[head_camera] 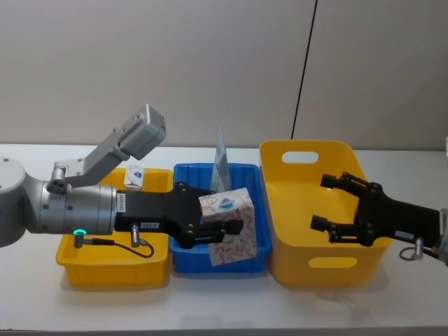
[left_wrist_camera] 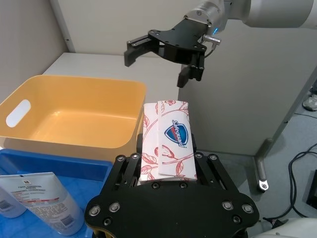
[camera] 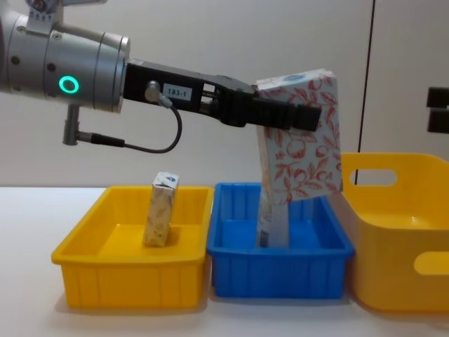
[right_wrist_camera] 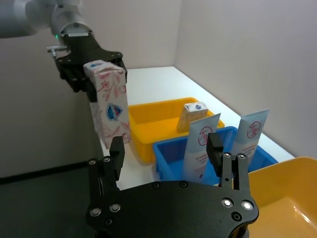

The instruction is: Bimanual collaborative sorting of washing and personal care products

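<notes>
My left hand [camera: 298, 116] reaches out from the left over the bins, and its fingers are closed on the white box [camera: 303, 151] with the red floral print and the blue logo. They pinch it across its upper part, one finger on each broad face. The box hangs in the air clear of everything below, tilted a little, its lower end above the right half of the blue bin [camera: 280, 270], which sits in the middle of the row on the surface [head_camera: 224, 301]. In that blue bin two pale-blue squeeze tubes [right_wrist_camera: 200, 146] stand upright, close together, just behind and below the box. To the left, touching the blue bin, is the low yellow tray [camera: 126, 281], and in it the small cream carton [camera: 161, 219] stands on end, leaning slightly. To the right of the blue bin stands the tall yellow bin [head_camera: 308, 148] with cut-out handles. My right hand [head_camera: 320, 201] comes in from the right and hovers over this tall bin, its fingers spread wide apart with nothing between them, pointing toward the box, well apart from it.
</notes>
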`<state>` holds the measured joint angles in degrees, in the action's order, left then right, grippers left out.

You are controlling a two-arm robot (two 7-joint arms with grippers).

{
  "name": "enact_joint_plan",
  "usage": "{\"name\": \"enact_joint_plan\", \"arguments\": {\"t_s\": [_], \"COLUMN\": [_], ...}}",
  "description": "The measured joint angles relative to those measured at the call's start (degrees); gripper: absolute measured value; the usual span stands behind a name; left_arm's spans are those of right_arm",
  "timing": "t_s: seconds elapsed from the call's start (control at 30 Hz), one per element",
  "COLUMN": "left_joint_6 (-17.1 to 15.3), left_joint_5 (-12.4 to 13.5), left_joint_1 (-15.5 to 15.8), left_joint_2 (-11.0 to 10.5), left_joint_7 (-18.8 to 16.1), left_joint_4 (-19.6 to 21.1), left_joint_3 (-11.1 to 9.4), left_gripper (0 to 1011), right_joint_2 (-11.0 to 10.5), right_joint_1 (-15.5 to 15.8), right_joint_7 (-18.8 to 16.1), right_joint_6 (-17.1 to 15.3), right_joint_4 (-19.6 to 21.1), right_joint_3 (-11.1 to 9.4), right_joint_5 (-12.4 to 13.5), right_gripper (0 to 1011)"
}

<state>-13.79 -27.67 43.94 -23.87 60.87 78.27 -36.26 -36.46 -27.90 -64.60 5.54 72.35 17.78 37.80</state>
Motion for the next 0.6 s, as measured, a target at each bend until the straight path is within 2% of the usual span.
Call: {"name": "enact_joint_plan", "arguments": {"t_s": [0.27, 0.6], "left_joint_6": [0.00, 0.00], "left_joint_5": [0.00, 0.00], "left_joint_1": [0.00, 0.00], "left_joint_2": [0.00, 0.00], "left_joint_7": [0.00, 0.00], "left_joint_4": [0.00, 0.00], "left_joint_3": [0.00, 0.00], "left_gripper": [386, 386], "right_joint_2": [-1.51, -1.44], "right_joint_1": [-0.24, -0.97], "right_joint_7": [-2.19, -2.34], "right_joint_6": [0.54, 1.16], "right_joint_4": [-0.62, -0.78], "right_joint_3": [0.82, 2.37], "right_joint_5": [-0.07, -1.24], "right_gripper": [1003, 1003]}}
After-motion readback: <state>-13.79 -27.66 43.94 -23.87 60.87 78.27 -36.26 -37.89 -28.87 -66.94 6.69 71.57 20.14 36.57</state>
